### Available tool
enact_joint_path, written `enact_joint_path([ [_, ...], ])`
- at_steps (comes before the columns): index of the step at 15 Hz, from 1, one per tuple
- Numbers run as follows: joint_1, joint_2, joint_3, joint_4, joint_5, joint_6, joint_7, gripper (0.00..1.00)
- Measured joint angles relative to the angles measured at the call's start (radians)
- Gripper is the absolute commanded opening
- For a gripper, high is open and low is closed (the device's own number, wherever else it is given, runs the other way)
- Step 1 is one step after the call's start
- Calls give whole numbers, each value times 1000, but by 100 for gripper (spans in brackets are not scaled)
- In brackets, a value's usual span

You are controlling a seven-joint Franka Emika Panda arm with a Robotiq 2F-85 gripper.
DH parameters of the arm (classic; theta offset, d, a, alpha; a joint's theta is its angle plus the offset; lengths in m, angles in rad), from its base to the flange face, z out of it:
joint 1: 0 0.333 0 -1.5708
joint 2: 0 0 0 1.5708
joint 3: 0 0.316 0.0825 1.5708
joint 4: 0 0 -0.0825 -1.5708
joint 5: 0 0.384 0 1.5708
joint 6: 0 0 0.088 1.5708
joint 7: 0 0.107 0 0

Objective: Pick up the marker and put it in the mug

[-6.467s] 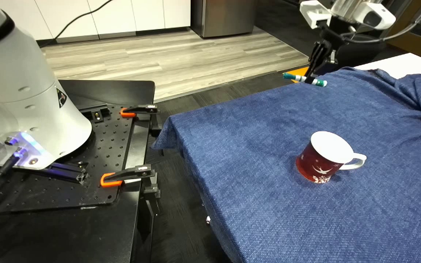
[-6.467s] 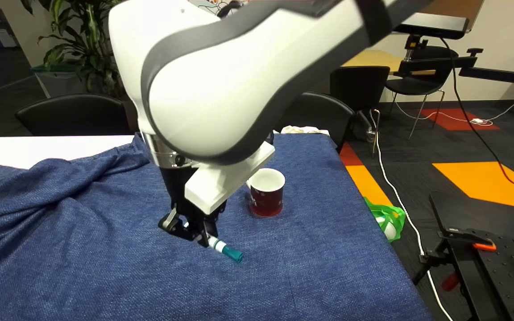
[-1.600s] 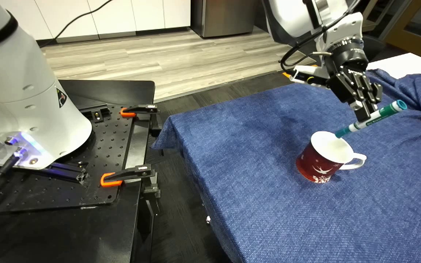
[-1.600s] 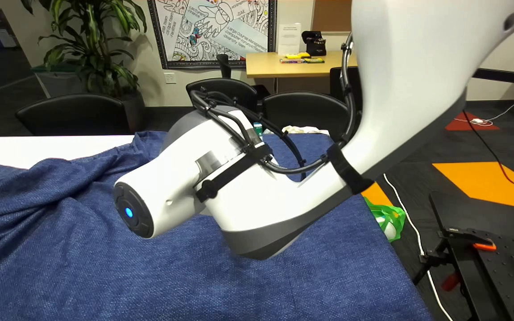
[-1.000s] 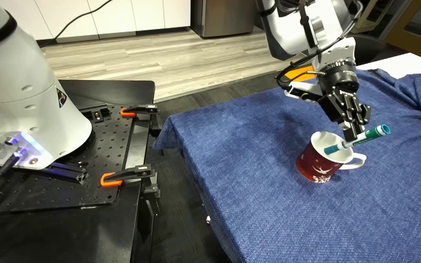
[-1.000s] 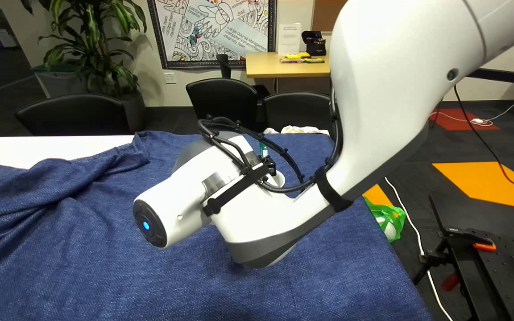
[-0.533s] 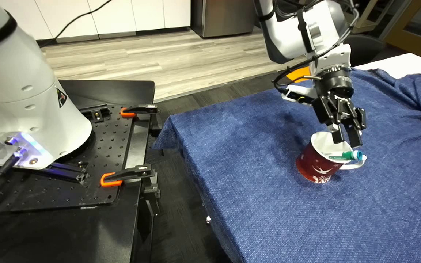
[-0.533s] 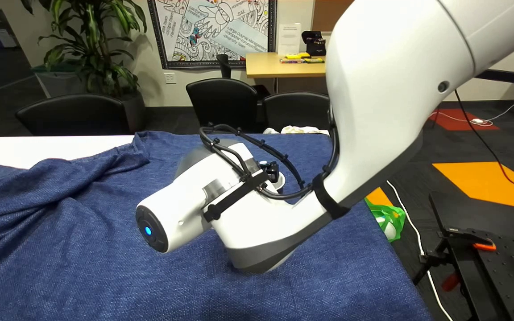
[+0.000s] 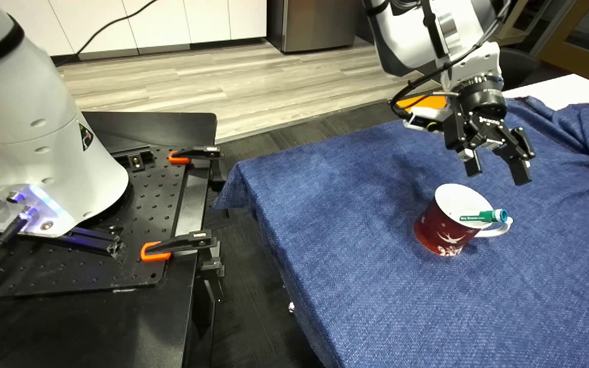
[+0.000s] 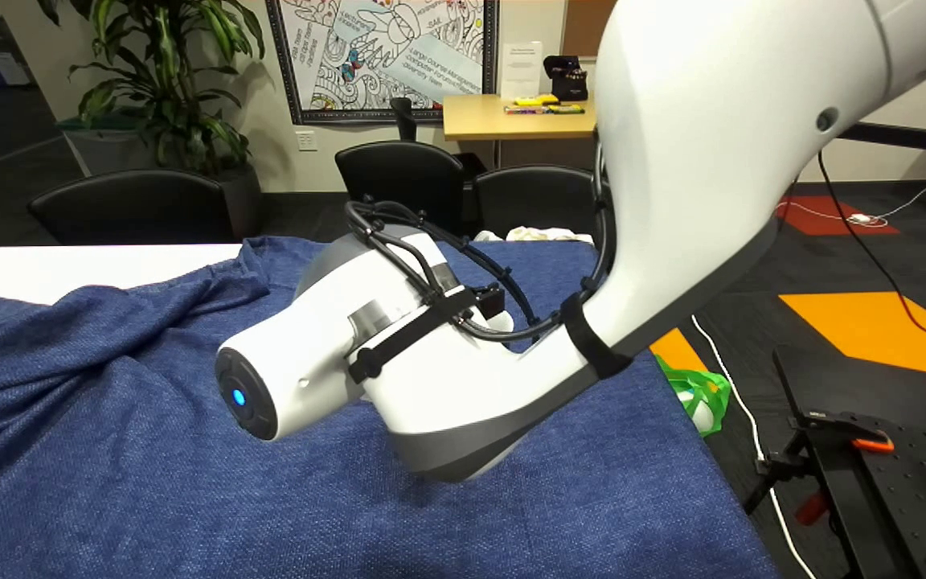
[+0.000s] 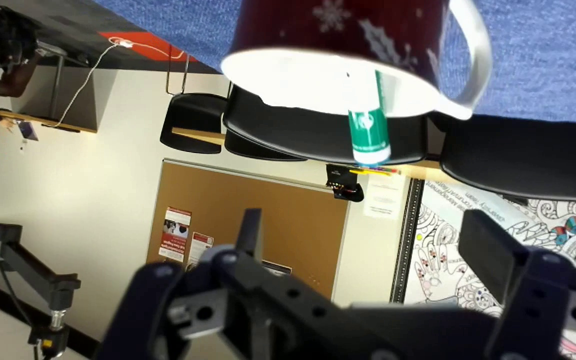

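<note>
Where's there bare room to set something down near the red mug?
Blue cloth lies bare between the mug and the cloth edge facing the robot base. Crowded: at the mug, with marker poking out and open end effector nearby.

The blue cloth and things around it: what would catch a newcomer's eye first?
Probably the white arm slanting across an exterior view. Then the dark red mug on the blue cloth, with a green marker jutting from it. The open claw hangs above the cloth.
</note>
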Motion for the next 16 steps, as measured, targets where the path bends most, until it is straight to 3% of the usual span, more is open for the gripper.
enact_joint_path([
  [10, 24, -234, 1, -73, -42, -135, 80, 100],
  [16, 26, -318, 18, -127, -42, -158, 118, 100],
])
